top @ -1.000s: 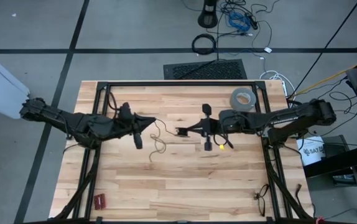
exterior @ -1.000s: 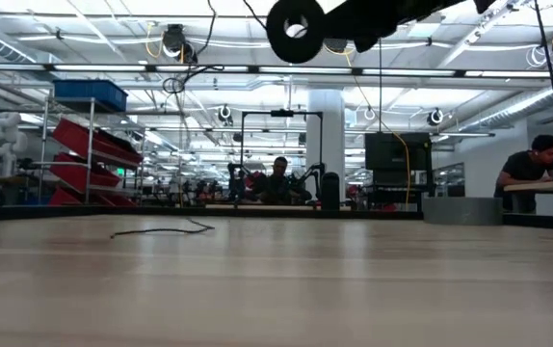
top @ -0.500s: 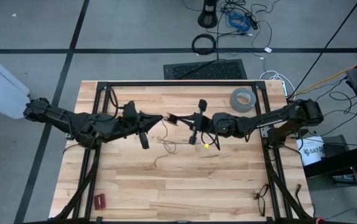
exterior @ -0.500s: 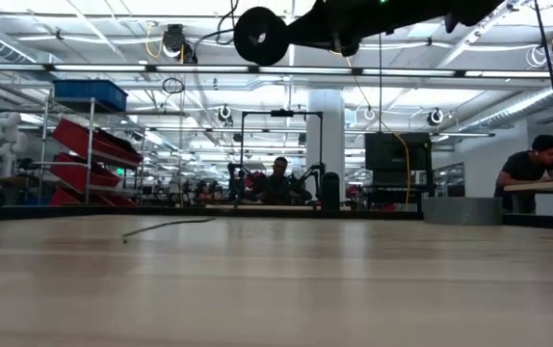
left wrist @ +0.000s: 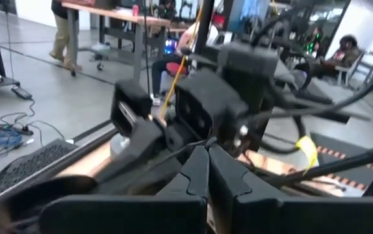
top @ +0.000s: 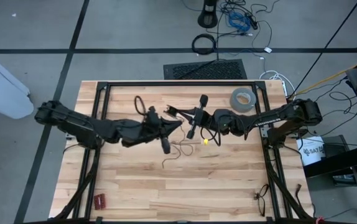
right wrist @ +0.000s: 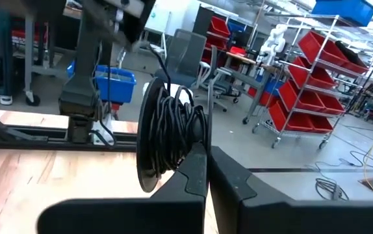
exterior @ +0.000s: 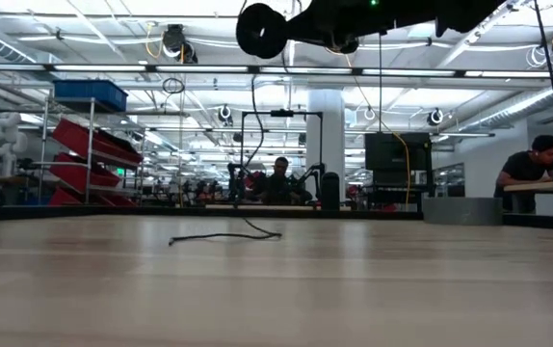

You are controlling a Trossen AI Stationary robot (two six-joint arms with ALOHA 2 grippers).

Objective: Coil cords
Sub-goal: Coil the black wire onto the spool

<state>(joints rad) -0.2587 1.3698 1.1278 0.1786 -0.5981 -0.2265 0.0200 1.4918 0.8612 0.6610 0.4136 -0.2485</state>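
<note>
Cord (top: 180,150) lay partly on the table (top: 228,186) below both arms, its free end trailing, the rest wound as a coil (right wrist: 173,130) at your right gripper (top: 177,112). Since a second earlier, your arms had closed toward the table's middle and the slack had shortened, so coiling looked well advanced. Your left gripper (top: 177,124) had fingers shut on the cord, and the right on the rim of the cord's spool.
</note>
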